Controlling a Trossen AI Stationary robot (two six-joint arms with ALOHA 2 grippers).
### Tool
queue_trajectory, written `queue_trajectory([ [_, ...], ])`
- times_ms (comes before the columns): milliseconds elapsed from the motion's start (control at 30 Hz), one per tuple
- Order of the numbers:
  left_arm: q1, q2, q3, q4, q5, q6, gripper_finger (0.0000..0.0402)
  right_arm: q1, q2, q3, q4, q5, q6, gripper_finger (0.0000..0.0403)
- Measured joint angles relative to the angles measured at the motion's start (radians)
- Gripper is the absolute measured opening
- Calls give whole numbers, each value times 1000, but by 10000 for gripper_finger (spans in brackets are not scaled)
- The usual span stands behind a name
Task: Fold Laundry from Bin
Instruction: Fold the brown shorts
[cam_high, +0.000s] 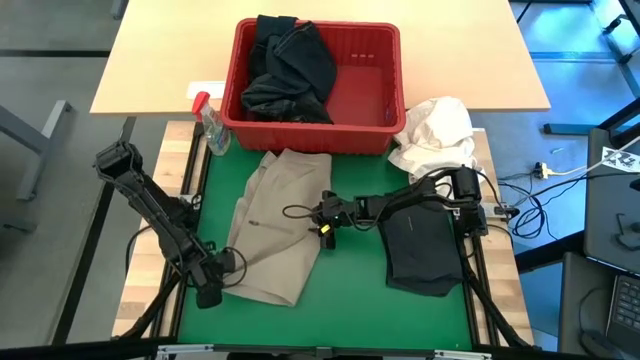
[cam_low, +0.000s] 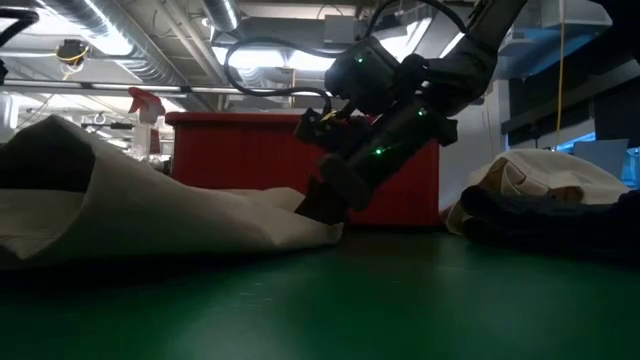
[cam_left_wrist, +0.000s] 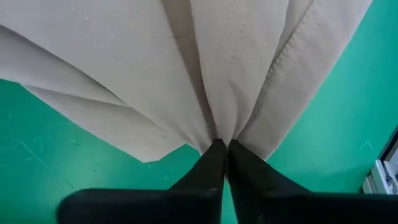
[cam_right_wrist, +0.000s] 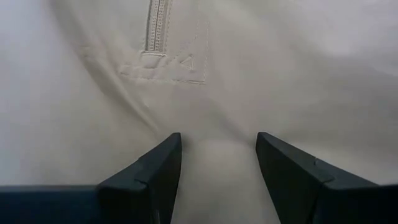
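Two dark arms work over the green surface (cam_high: 350, 290), both at the khaki-beige garment (cam_high: 275, 225), which lies spread at about 8 o'clock from the mat's middle, just below the red bin (cam_high: 385, 48). The left gripper (cam_high: 210, 288) sits at the garment's 7 o'clock corner; in the left wrist view its fingers (cam_left_wrist: 211, 165) are pinched narrow on a gathered fold of the beige cloth, which fans away from them in pleats. The right gripper (cam_high: 322, 222) reaches in from 3 o'clock to the garment's right edge. In the right wrist view its fingers (cam_right_wrist: 158, 165) stand moderately apart, tips pressed down on the beige fabric with cloth showing between them, near a stitched zipper fly (cam_right_wrist: 157, 37); nothing is clamped between them. In the low view this gripper tilts down onto the garment's edge in front of the bin.

The bin stands at 12 o'clock on the wooden tabletop (cam_high: 160, 60), with dark garments (cam_high: 285, 70) heaped in its left half, one draped over the far rim. A folded dark charcoal garment (cam_high: 420, 250) lies at 4 o'clock on the mat. A white cloth bundle (cam_high: 438, 130) rests at 2 o'clock, touching the bin's right corner. A clear spray bottle with a red top (cam_high: 210, 125) stands just beside the bin's left corner.
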Motion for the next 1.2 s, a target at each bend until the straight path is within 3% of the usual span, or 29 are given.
queue_trajectory([
  [133, 32, 0, 0, -7, 48, -4, 77, 0, 0, 0, 1, 3, -1, 209],
  [333, 143, -17, 54, -51, 234, 87, 155, 7, -46, -4, -46, 8, -4, 209],
  [433, 195, -68, 97, -98, 204, 137, 171, 14, -127, -4, -59, 11, -5, 209],
  [567, 272, -147, 148, -186, -21, 259, 175, 21, -218, -1, -48, -24, 26, 209],
  [800, 401, -250, 152, -197, -675, 537, 175, 53, -222, -1, 30, -114, 87, 209],
  [867, 459, -251, 131, -188, -736, 591, 175, 60, -206, -1, 10, -78, 100, 209],
  [1000, 609, -250, 23, -107, -668, 633, 175, 59, -181, -1, -14, -43, 153, 209],
  [1200, 831, -247, -232, 298, -373, 684, 176, 58, -151, -1, -38, -39, 200, 209],
])
